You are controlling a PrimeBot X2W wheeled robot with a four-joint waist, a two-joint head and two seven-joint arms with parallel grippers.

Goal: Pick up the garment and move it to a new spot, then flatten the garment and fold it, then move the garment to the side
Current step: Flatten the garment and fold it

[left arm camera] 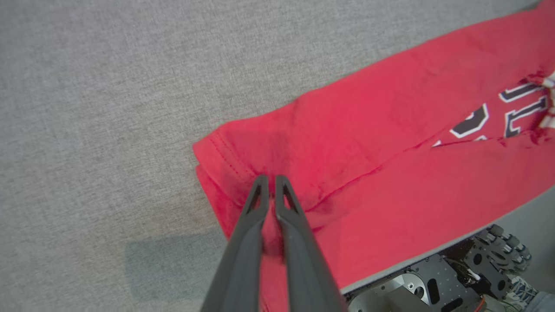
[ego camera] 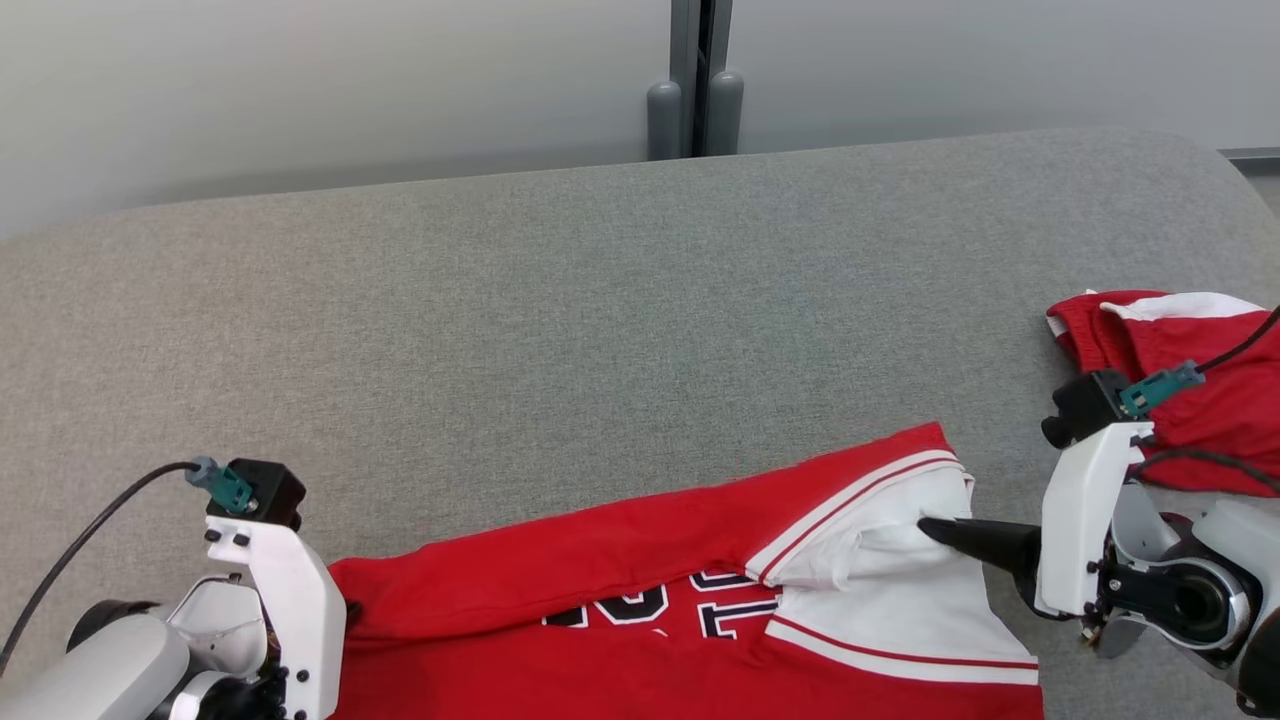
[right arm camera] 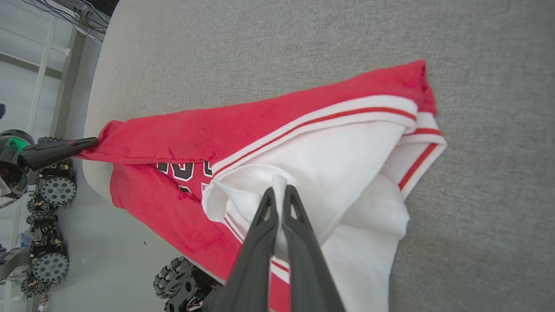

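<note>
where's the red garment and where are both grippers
red garment [ego camera: 560,560], head view, on its folded red upper layer
left gripper [left arm camera: 271,181], left wrist view, between fingertips pinching red cloth
right gripper [right arm camera: 280,190], right wrist view, between fingertips pinching white cloth

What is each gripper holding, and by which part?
Both hold the red and white fabric jersey: the left gripper pinches its red hemmed end, the right gripper a fold of its white part.
</note>
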